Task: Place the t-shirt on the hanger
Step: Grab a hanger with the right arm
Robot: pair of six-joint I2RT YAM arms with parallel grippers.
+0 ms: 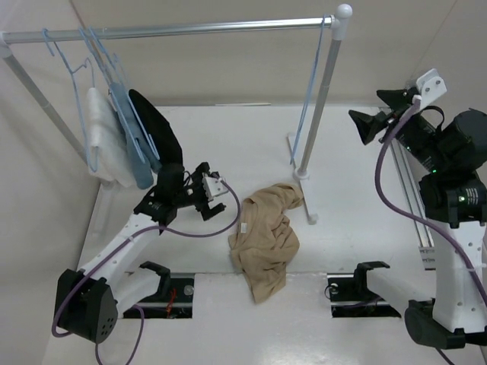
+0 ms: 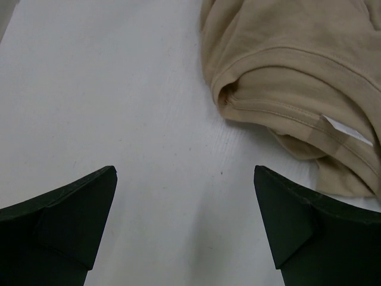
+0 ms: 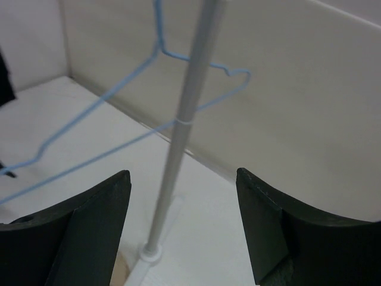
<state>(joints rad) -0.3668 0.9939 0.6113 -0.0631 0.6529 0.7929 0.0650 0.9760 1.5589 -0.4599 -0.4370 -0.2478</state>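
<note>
The tan t-shirt [image 1: 266, 236] lies crumpled on the white table, near the front and a little right of centre. In the left wrist view its folded hem and white neck label [image 2: 346, 132] fill the upper right, with the t-shirt [image 2: 286, 71] just beyond the right finger. My left gripper [image 1: 221, 196] [image 2: 185, 168] hovers low to the left of the shirt, open, with only bare table between its fingers. The light-blue wire hanger [image 1: 312, 99] [image 3: 98, 102] hangs empty at the right end of the rail. My right gripper [image 1: 365, 105] [image 3: 183, 173] is raised to the right of it, open and holding nothing.
A metal rail [image 1: 175, 30] spans the back on a white upright post [image 1: 323, 99] [image 3: 178, 149] with a foot [image 1: 300, 175] on the table. At its left end hang blue hangers with a white garment [image 1: 99, 137], a blue one [image 1: 131, 148] and a black one [image 1: 156, 129]. Walls enclose three sides.
</note>
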